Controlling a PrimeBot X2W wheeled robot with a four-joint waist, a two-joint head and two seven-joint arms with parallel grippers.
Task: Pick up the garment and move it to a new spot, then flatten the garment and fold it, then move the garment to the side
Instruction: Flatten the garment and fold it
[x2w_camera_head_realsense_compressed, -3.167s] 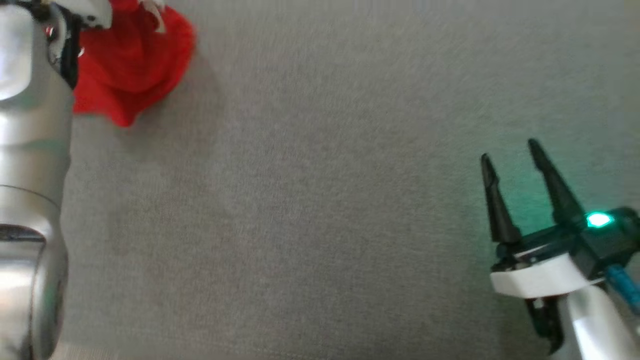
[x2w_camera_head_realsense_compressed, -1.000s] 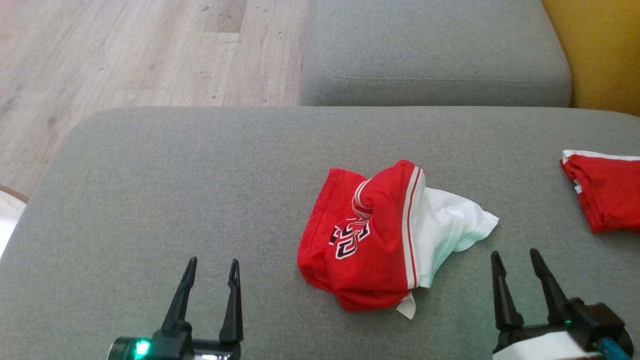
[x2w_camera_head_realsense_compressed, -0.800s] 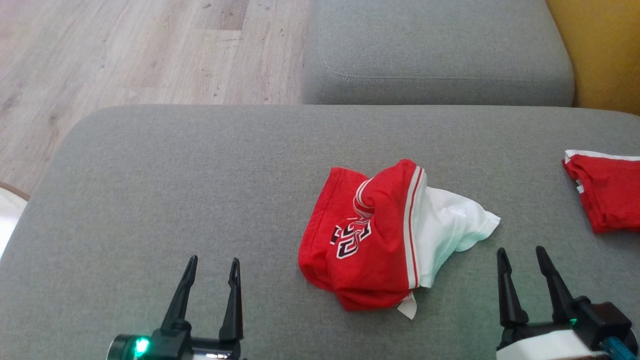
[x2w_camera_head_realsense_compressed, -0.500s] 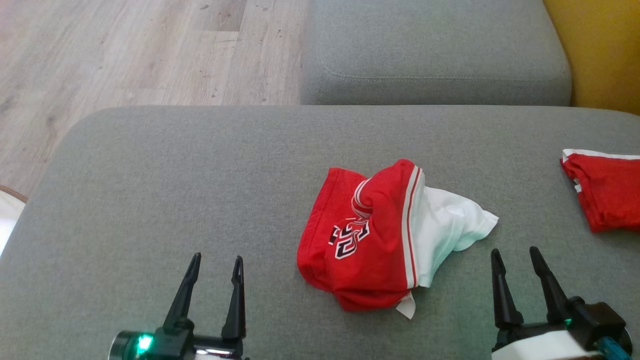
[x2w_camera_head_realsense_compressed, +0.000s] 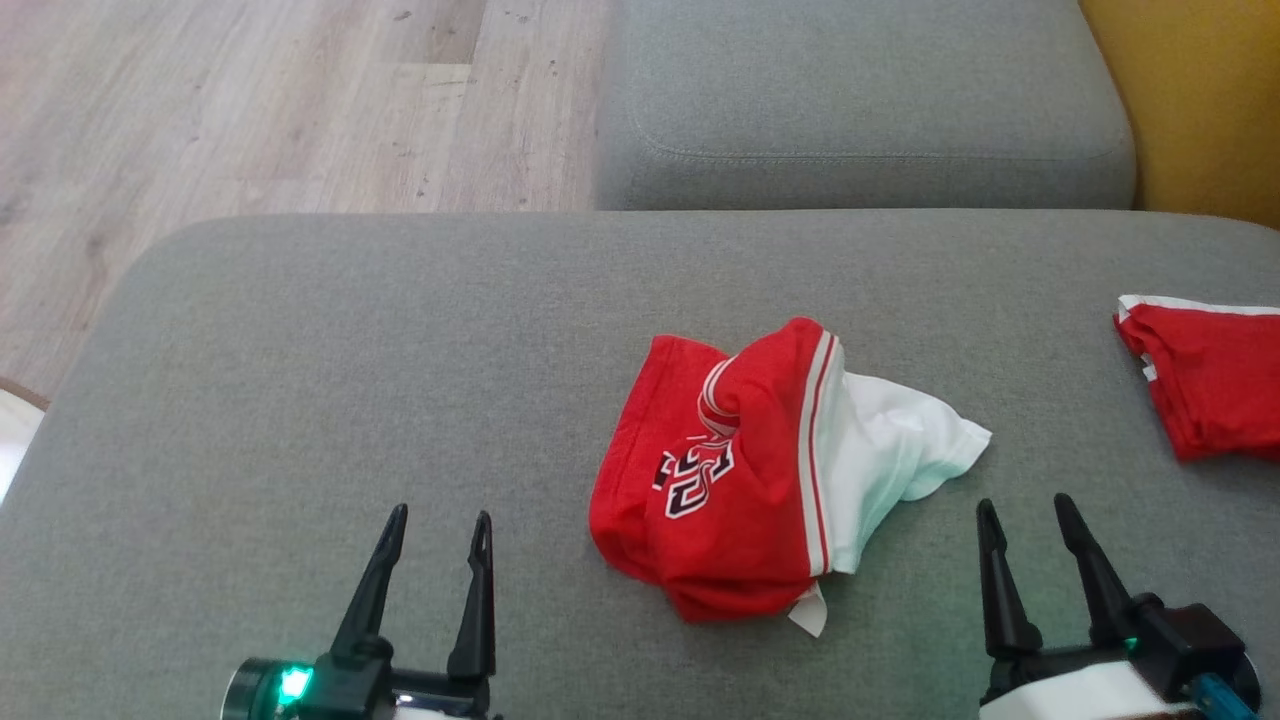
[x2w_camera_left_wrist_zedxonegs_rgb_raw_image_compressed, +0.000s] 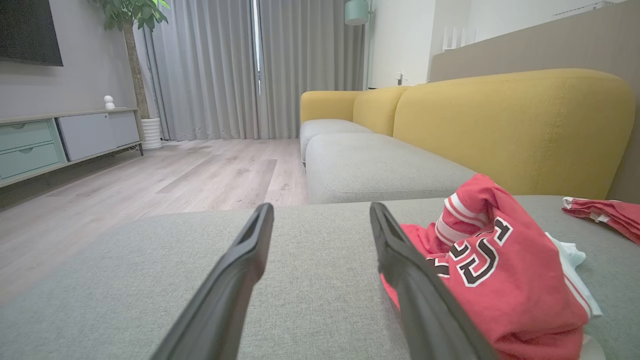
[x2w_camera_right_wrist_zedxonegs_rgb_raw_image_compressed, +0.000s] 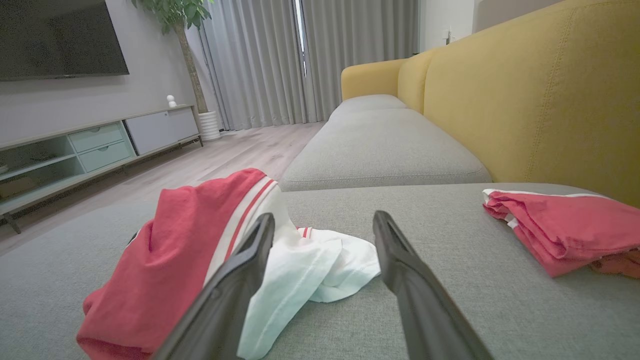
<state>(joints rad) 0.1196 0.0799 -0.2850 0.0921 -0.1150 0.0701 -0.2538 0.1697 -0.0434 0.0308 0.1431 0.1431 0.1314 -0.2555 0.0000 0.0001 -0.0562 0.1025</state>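
Head view: the crumpled red-and-white garment (x2w_camera_head_realsense_compressed: 740, 480) lies in a heap about midway across the grey cushion (x2w_camera_head_realsense_compressed: 300, 350), between my two tools. The left tool (x2w_camera_head_realsense_compressed: 441, 515) is at lower left, fingers spread wide, empty and well apart from the cloth. The right tool (x2w_camera_head_realsense_compressed: 1024, 502) is at lower right, equally wide and empty, near the white hem. A folded red piece (x2w_camera_head_realsense_compressed: 1210, 375) sits at the right edge.

Left wrist view: looking along the left tool (x2w_camera_left_wrist_zedxonegs_rgb_raw_image_compressed: 321, 207), the garment (x2w_camera_left_wrist_zedxonegs_rgb_raw_image_compressed: 505, 280) is off to the right of the fingers, not between them.

Right wrist view: the right tool (x2w_camera_right_wrist_zedxonegs_rgb_raw_image_compressed: 324, 216) points past the white cloth. The garment (x2w_camera_right_wrist_zedxonegs_rgb_raw_image_compressed: 170, 260) bulks to the left, the folded red piece (x2w_camera_right_wrist_zedxonegs_rgb_raw_image_compressed: 560, 225) to the right.

My read: this is not step one, and the next pick-up has not begun. Next I would bring a tool over a raised fold and close on that ridge, since flat cloth may slip out.
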